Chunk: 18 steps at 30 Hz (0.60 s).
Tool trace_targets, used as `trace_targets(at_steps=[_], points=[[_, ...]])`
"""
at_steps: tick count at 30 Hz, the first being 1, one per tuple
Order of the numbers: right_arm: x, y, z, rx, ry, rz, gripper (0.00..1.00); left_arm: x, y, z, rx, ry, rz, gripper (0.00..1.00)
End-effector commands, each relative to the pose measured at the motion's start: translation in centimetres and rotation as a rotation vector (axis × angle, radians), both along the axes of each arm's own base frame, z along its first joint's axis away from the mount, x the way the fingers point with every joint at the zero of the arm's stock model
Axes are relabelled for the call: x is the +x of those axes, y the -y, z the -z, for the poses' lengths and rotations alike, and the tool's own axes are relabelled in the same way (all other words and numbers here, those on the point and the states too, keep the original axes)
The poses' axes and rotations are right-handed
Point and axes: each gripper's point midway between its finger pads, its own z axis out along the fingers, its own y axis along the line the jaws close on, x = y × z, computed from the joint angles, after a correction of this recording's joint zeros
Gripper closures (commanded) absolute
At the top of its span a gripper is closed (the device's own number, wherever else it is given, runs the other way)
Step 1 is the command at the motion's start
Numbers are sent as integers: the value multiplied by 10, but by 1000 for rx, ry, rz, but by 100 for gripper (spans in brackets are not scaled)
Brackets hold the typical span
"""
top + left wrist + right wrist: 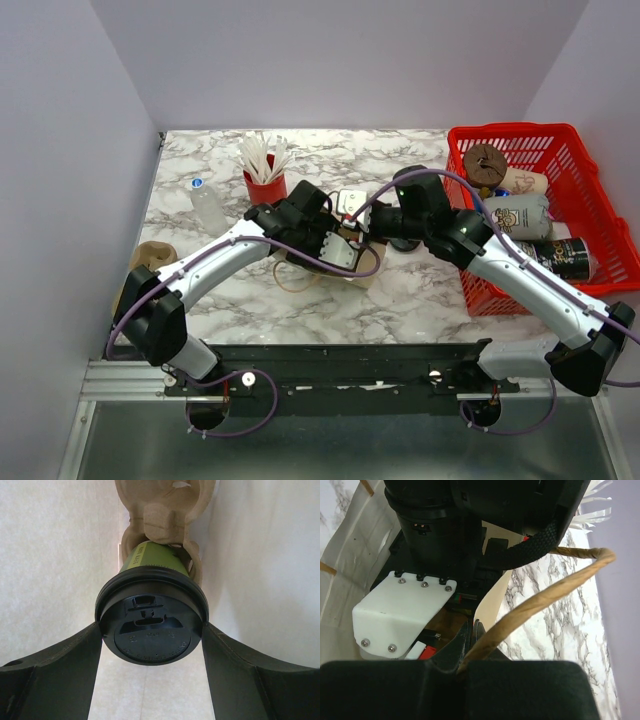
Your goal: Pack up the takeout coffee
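In the left wrist view, the takeout coffee point(150, 640) is an olive-green cup with a black lid, seated in a beige pulp carrier point(160, 515) between the white walls of a paper bag point(260, 555). My left gripper point(151, 626) holds it, both fingers touching the lid's rim. In the top view the arms hide the cup; the left gripper point(335, 238) reaches into the bag point(362, 275). My right gripper point(476, 630) is shut on the bag's rim point(492, 600), beside its twisted paper handle point(545, 595).
A red cup of white sticks point(266, 182) and a small clear bottle point(208, 205) stand behind the left arm. A red basket point(600, 200) with several cups and bottles fills the right side. A tan object point(150, 260) lies at the left edge.
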Motion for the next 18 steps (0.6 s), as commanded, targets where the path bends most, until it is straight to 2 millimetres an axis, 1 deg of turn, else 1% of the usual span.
trace_targets(at_steps=[1, 2, 4, 6, 11, 12, 13, 14, 15, 17, 18], points=[[-24, -12, -23, 102, -12, -95, 99, -27, -8, 38, 60, -202, 10, 100], [-24, -12, -23, 102, -12, -95, 99, -28, -6, 36, 52, -208, 18, 100], [-23, -12, -24, 105, -12, -91, 100, -30, -8, 40, 75, -230, 35, 99], [-21, -12, -22, 102, -17, -85, 99, -30, -5, 38, 74, -237, 43, 99], [-14, -10, -23, 131, -57, -19, 99, -35, -7, 43, 112, -275, 91, 99], [-14, -10, -22, 134, -64, -10, 100, -37, -7, 44, 119, -285, 108, 96], [-12, -8, -20, 134, -78, 5, 100, -45, -11, 48, 140, -322, 128, 92], [-12, -7, -21, 139, -77, 7, 99, -45, -11, 47, 148, -323, 142, 88], [-12, -6, -20, 138, -79, 11, 99, -46, -11, 47, 148, -328, 143, 79], [-10, -5, -18, 136, -79, 20, 100, -44, -10, 46, 146, -329, 135, 69], [-9, -4, -18, 134, -77, 28, 100, -43, -9, 44, 134, -332, 112, 57]])
